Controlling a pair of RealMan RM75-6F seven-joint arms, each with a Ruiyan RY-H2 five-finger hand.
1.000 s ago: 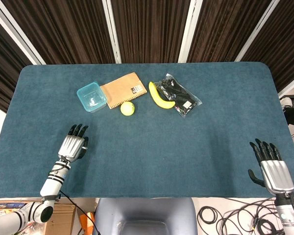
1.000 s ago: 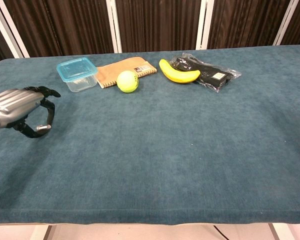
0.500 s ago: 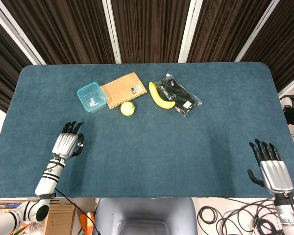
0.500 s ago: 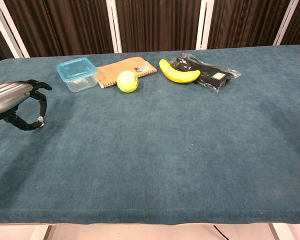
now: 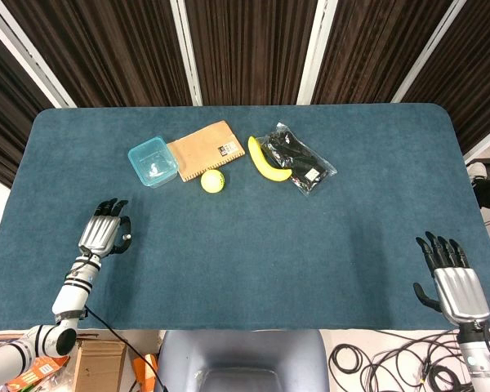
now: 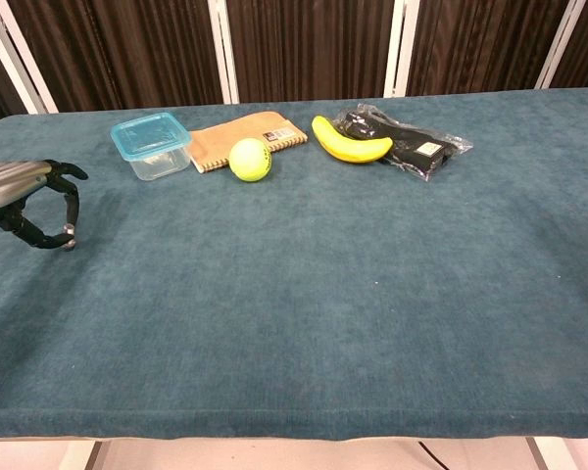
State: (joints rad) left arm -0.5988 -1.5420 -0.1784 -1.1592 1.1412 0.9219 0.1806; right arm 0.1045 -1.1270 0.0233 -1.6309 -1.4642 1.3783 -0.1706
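My left hand [image 5: 104, 235] [image 6: 24, 198] hovers over the left part of the blue table, holding a small shiny metal piece between thumb and finger, its other fingers apart and bent downward. The nearest thing to it is a clear teal-rimmed box [image 5: 153, 162] [image 6: 152, 144] farther back. Beside that box lie a tan notebook [image 5: 204, 149] [image 6: 250, 139] and a yellow-green tennis ball [image 5: 213, 180] [image 6: 250, 159]. A banana [image 5: 266, 161] [image 6: 351, 143] rests against a black packet in clear wrap [image 5: 303, 160] [image 6: 409, 142]. My right hand [image 5: 451, 277] is at the table's near right corner with its fingers spread, empty, shown only in the head view.
The blue cloth table [image 5: 310, 245] [image 6: 353, 294] spreads wide in front of the row of things. Dark slatted panels stand behind its far edge. Cables [image 5: 384, 363] lie on the floor at the near right, and a chair back [image 5: 241, 359] sits at the near edge.
My left hand has drawn back to the left and toward the table's left edge over the last second. The right hand and the things on the table have not moved.
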